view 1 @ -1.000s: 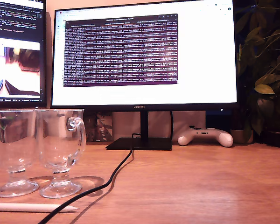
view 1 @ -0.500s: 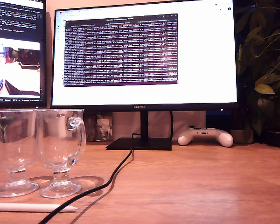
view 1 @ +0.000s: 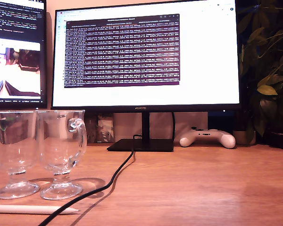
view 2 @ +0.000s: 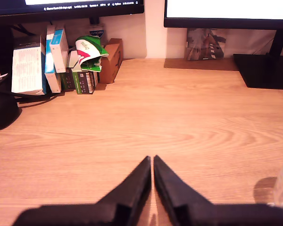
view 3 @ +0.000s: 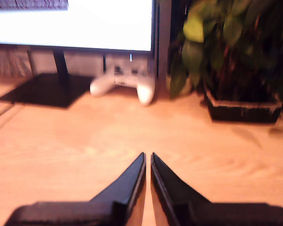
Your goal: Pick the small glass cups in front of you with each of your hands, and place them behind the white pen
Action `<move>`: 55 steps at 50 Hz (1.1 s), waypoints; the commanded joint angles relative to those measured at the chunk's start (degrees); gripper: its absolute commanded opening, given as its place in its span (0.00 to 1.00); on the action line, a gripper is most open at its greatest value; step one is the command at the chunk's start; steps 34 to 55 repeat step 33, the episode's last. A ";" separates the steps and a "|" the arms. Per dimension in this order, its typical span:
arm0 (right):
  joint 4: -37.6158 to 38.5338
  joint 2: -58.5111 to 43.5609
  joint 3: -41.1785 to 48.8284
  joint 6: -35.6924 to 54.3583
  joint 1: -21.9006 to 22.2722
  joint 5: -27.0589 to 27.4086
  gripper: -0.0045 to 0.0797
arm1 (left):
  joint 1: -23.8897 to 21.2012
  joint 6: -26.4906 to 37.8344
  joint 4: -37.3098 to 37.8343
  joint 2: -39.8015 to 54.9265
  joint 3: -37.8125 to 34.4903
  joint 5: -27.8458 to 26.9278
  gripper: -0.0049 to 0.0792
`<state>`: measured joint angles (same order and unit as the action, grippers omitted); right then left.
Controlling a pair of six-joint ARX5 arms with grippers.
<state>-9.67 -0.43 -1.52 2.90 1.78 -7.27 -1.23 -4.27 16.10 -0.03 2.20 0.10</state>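
1. Both grippers hold nothing: my first gripper (view 2: pixel 153 160) has its fingertips pressed almost together over bare table (view 2: pixel 179 122), and my second gripper (view 3: pixel 147 156) is likewise nearly closed over empty wood.
2. Two small glass cups stand side by side near the table's front edge at the exterior view's left, the first cup (view 1: pixel 12 150) just beside the second cup (view 1: pixel 61 148) (whether their bowls touch I cannot tell).
3. Nearer the front edge than the cups lies the white pen (view 1: pixel 35 209), flat, its tip toward the exterior view's right.
4. A black cable (view 1: pixel 111 181) runs from the monitor stand (view 1: pixel 141 145) past the second cup's foot, continuing past the pen's tip out of the exterior view.
5. A white game controller (view 1: pixel 207 137) rests by the table's back edge.
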 commanded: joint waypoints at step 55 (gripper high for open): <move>0.57 0.37 1.22 -2.89 -0.24 -0.02 0.05 | 0.22 -0.24 0.13 -0.35 -1.86 -0.02 0.04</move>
